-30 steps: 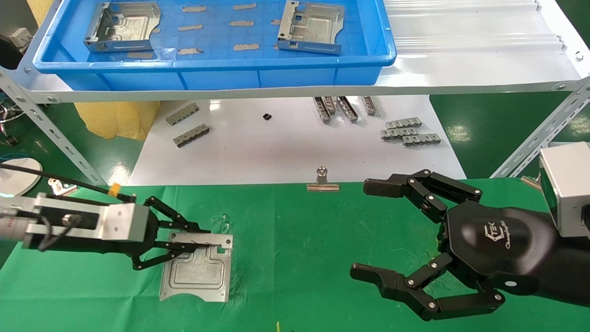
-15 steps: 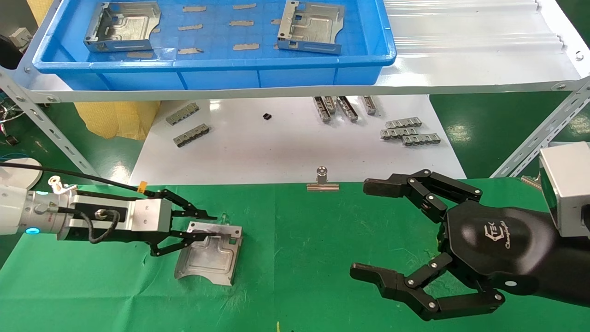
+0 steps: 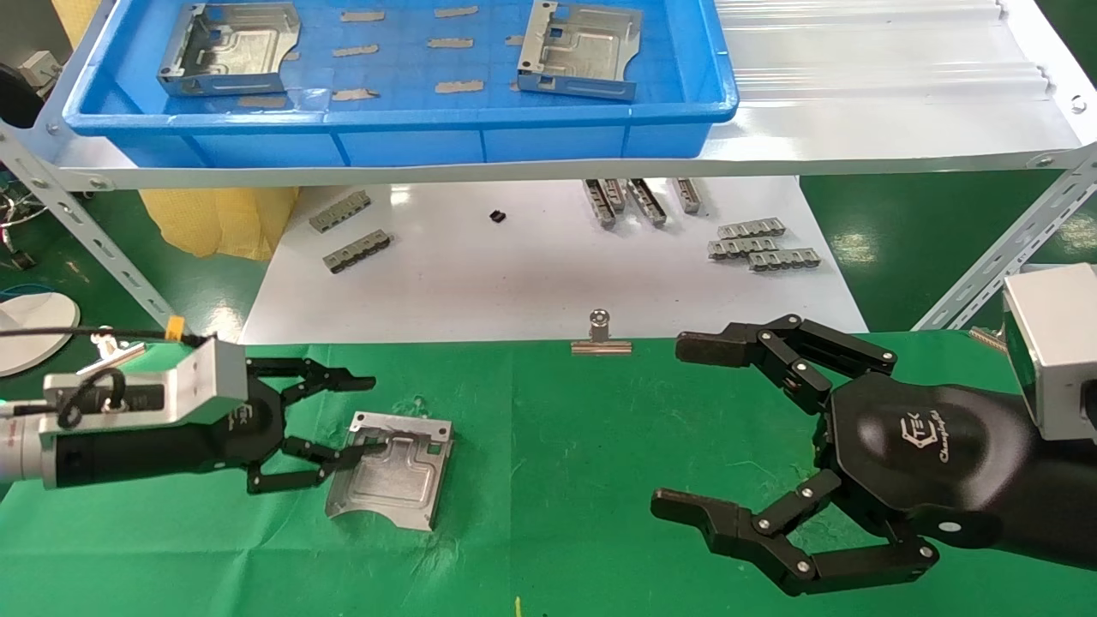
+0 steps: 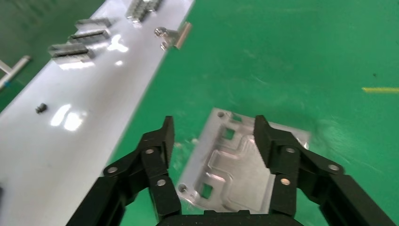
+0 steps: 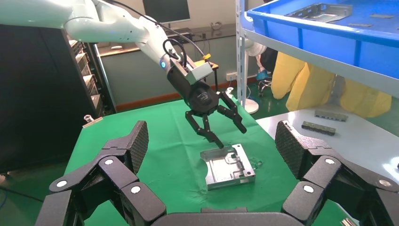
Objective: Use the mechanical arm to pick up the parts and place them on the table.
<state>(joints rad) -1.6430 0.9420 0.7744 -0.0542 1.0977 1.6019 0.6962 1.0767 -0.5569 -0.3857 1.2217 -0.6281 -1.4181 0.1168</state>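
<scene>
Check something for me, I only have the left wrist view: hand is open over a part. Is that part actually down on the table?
Observer: Yes. From the right wrist view, the part lies flat on the table, with the left hand angled down over it.
Operator: Right hand doing anything?
Observer: No. The right hand is open and holds nothing, over the table's right side, apart from the part.
Operator: More to fetch?
Observer: Two more parts sit in the blue bin on the shelf, one at each end.
</scene>
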